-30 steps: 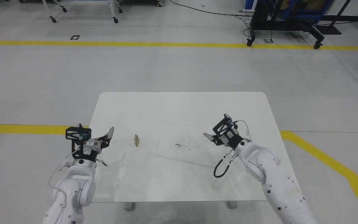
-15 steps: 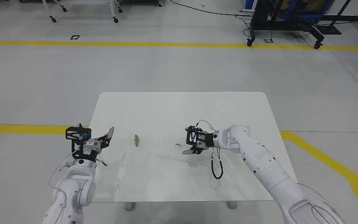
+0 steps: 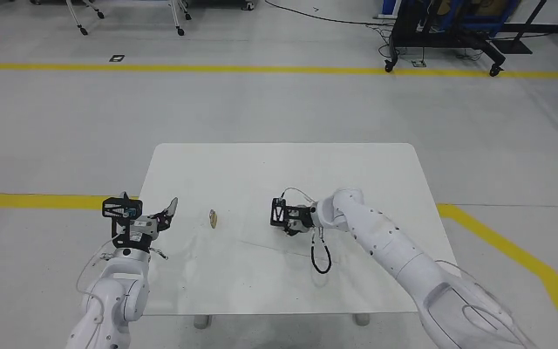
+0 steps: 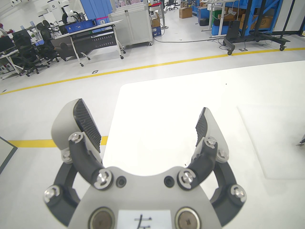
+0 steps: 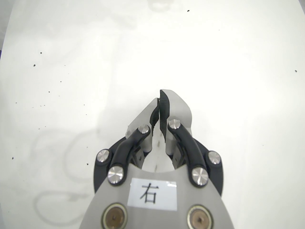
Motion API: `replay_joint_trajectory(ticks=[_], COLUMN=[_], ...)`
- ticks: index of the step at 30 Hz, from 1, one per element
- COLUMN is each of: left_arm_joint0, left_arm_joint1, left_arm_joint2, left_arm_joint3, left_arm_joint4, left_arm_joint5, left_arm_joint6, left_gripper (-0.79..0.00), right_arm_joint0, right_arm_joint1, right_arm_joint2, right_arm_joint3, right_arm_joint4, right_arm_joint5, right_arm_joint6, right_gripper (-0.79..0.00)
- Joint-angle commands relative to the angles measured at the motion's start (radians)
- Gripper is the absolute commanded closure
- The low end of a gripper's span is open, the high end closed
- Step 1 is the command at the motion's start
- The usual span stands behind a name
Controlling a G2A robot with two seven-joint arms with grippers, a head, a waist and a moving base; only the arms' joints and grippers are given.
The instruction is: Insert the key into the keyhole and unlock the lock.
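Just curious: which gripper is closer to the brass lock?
Right. The right gripper is low on one side of the lock; the left gripper is higher up on the other.

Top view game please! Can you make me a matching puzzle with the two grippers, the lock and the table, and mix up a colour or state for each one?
Things:
1. left gripper
2. right gripper
3. lock
4. table

Colour or state:
A. brass-coloured
B. fingers shut together
C. white
D. fingers wide open

Right pairs: 1-D, 2-B, 3-A, 4-C.
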Motion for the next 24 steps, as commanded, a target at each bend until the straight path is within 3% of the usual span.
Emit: replay_joint_trajectory(ticks=[1,10,18,24], left_arm_joint0=[0.000,0.000,0.000,0.000], left_arm_joint1=[0.000,0.000,0.000,0.000], left_arm_joint2=[0.000,0.000,0.000,0.000], left_arm_joint3=[0.000,0.000,0.000,0.000], left_arm_joint4=[0.000,0.000,0.000,0.000], left_arm_joint5=[0.000,0.000,0.000,0.000], left_arm_joint6=[0.000,0.000,0.000,0.000], left_gripper=[-0.785,-0.785,-0.785,-0.785], right_arm_joint0=[0.008,-0.011,-0.122,-0.183], right_arm_joint1=[-0.007,0.012,0.087,0.139], right_arm_joint2=[-0.011,-0.005,0.058,0.129], right_arm_joint3=[0.016,-0.048,-0.220,-0.307], right_arm_joint4=[0.004,-0.099,-0.327,-0.408], right_arm_joint5=[-0.009,0.031,0.123,0.095], right_arm_joint6=[-0.005,-0.089,-0.284,-0.395], right_gripper=[0.000,0.000,0.000,0.000])
